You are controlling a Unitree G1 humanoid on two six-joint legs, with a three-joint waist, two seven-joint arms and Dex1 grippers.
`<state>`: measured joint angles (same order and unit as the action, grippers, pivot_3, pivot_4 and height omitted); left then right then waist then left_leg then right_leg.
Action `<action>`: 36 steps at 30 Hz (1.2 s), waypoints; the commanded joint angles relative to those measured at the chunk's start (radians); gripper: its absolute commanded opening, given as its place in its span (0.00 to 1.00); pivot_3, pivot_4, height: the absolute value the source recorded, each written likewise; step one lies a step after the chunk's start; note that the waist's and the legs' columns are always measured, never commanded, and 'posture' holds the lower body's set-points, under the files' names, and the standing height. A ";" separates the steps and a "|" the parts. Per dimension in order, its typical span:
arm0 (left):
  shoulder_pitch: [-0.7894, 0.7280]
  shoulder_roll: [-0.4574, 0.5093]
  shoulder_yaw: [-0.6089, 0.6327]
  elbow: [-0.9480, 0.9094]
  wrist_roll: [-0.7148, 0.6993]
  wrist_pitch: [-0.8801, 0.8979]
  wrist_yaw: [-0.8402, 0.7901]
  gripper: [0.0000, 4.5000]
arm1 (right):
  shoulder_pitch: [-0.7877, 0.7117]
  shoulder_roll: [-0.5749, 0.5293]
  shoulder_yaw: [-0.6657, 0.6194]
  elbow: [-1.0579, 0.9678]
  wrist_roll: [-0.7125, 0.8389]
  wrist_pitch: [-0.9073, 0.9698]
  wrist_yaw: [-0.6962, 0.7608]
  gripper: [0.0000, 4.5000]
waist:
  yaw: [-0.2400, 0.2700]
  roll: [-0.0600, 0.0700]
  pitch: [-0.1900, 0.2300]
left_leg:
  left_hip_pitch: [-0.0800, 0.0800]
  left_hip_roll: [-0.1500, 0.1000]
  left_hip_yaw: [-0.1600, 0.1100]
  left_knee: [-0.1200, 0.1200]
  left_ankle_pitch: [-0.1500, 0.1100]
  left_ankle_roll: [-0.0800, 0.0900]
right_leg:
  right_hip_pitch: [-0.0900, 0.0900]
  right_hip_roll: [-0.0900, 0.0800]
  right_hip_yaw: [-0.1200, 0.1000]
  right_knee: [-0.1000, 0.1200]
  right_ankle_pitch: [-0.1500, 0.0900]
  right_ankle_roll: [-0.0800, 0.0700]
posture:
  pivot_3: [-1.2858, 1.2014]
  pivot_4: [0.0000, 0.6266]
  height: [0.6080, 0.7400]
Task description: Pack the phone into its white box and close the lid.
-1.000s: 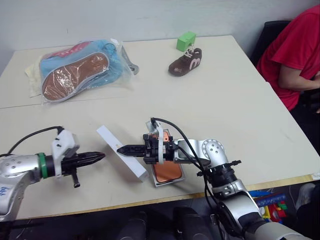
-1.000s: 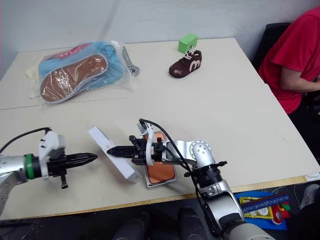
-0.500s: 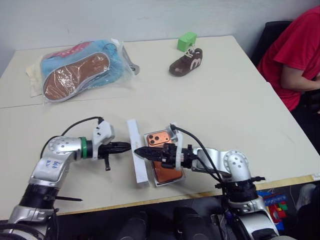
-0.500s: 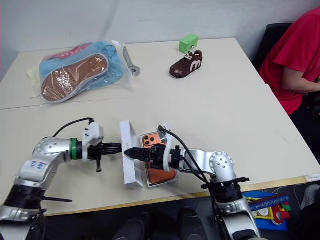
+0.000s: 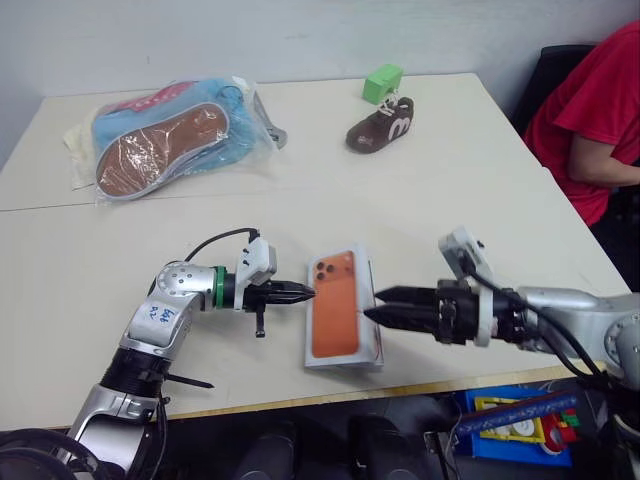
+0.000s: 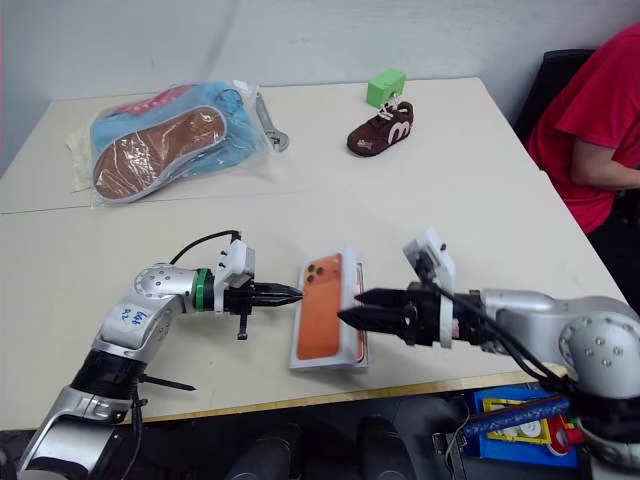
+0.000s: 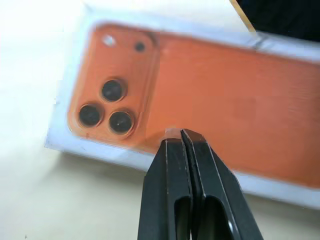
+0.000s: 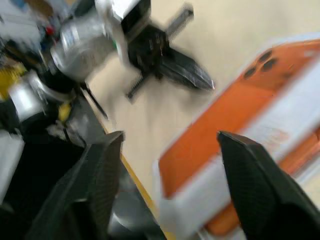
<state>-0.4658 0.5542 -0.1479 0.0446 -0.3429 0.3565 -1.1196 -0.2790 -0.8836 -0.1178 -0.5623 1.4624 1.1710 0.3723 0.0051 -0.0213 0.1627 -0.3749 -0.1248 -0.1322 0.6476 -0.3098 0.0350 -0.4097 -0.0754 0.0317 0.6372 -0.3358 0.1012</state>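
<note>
The lid (image 5: pixel 338 312) lies printed side up over the white box (image 5: pixel 345 364), slightly askew, near the table's front edge. The phone is almost hidden beneath it; an orange strip (image 8: pixel 220 226) shows under the lid's raised edge in the right wrist view. My left gripper (image 5: pixel 306 293) is shut, pointing right, with its tip at the lid's left edge; its black fingers (image 7: pixel 172 190) are beside the printed camera cluster. My right gripper (image 5: pixel 372 305) points left at the lid's right edge, open and holding nothing.
At the far left lies a clear bag of blue shoes and brown soles (image 5: pixel 165 140) with a wrench (image 5: pixel 275 135) beside it. A small brown shoe (image 5: pixel 380 125) and a green block (image 5: pixel 382 80) sit at the back. A person in red (image 5: pixel 590 120) sits at the right.
The lid, standing on edge left of the box, has tipped over onto it. My left gripper followed it rightward. My right gripper drew back to the right and opened.
</note>
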 commanded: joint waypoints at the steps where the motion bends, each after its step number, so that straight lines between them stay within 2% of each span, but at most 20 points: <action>1: -0.033 0.041 0.067 -0.056 -0.070 0.058 -0.030 0.00 | 0.049 -0.039 0.043 -0.100 -0.213 -0.124 0.191 0.38 | -0.001 0.000 0.000 | 0.000 0.000 0.000 0.000 0.000 0.000 | 0.000 0.000 0.000 0.000 0.000 0.000 | 0.52 0.24 1.00; 6: -0.027 0.113 0.031 -0.017 -0.031 0.042 -0.106 0.00 | 0.129 -0.088 0.140 -0.145 -0.441 -0.241 0.345 0.00 | 0.006 0.000 0.000 | 0.000 0.000 0.001 0.002 0.000 0.000 | 0.000 0.000 0.001 0.001 0.000 0.000 | 0.52 0.24 1.00; 8: -0.040 0.103 -0.002 0.031 0.009 0.013 -0.107 0.00 | 0.163 -0.120 0.203 -0.161 -0.553 -0.304 0.407 0.00 | 0.016 0.000 0.000 | 0.000 0.000 0.001 0.002 0.000 0.000 | 0.000 0.000 0.001 0.001 0.000 0.000 | 0.52 0.24 1.00; 13: -0.125 -0.008 -0.062 0.154 0.064 -0.044 -0.089 0.00 | 0.164 -0.072 0.261 -0.134 -0.673 -0.379 0.428 0.00 | 0.030 -0.002 0.001 | 0.000 -0.001 0.001 0.003 0.000 0.000 | 0.001 0.000 0.001 0.000 0.001 0.002 | 0.52 0.24 1.00; 15: -0.148 -0.046 -0.079 0.183 0.079 -0.063 -0.089 0.00 | 0.163 -0.047 0.269 -0.129 -0.688 -0.385 0.428 0.00 | 0.031 -0.003 0.001 | 0.000 -0.001 0.002 0.004 0.000 0.000 | 0.001 0.000 0.001 0.000 0.001 0.002 | 0.52 0.24 1.00; 18: -0.171 -0.087 -0.093 0.198 0.086 -0.073 -0.095 0.00 | 0.178 -0.039 0.235 -0.152 -0.633 -0.371 0.468 0.00 | 0.029 -0.004 0.001 | 0.000 -0.001 0.002 0.003 0.000 0.000 | 0.000 0.000 0.001 0.000 0.001 0.002 | 0.52 0.24 1.00; 21: -0.187 -0.109 -0.098 0.210 0.090 -0.076 -0.094 0.00 | 0.175 -0.032 0.247 -0.133 -0.684 -0.355 0.425 0.00 | 0.021 -0.004 0.001 | 0.000 -0.001 0.002 0.003 0.000 0.000 | 0.000 0.000 0.001 0.000 0.001 0.002 | 0.52 0.24 1.00; 26: -0.194 -0.142 -0.131 0.247 0.137 -0.117 -0.084 0.00 | 0.192 -0.028 0.360 -0.049 -0.905 -0.411 0.359 0.00 | 0.022 -0.005 0.000 | 0.001 -0.001 0.002 0.004 0.000 -0.001 | 0.000 0.000 0.001 0.003 0.001 0.002 | 0.52 0.24 1.00; 33: -0.236 -0.199 -0.176 0.368 0.226 -0.195 -0.044 0.00 | 0.260 -0.041 0.408 0.025 -1.042 -0.503 0.371 0.00 | 0.035 -0.013 -0.007 | 0.009 -0.001 0.001 0.004 0.000 0.000 | 0.012 0.000 0.000 -0.001 0.002 0.003 | 0.52 0.24 1.00; 36: -0.254 -0.228 -0.167 0.394 0.235 -0.202 -0.021 0.00 | 0.283 -0.048 0.389 0.036 -1.054 -0.517 0.382 0.00 | 0.044 -0.014 -0.009 | 0.020 -0.001 0.001 0.002 -0.002 0.001 | 0.023 0.000 0.000 -0.008 0.002 0.004 | 0.52 0.24 1.00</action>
<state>-0.7060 0.3374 -0.3019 0.4161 -0.1347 0.1559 -1.1603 -0.0393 -0.9004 0.2545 -0.6547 0.4884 0.6067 0.7740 0.0491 -0.0350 0.1541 -0.3533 -0.1253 -0.1316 0.6487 -0.3121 0.0369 -0.3840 -0.0750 0.0317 0.6279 -0.3336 0.1052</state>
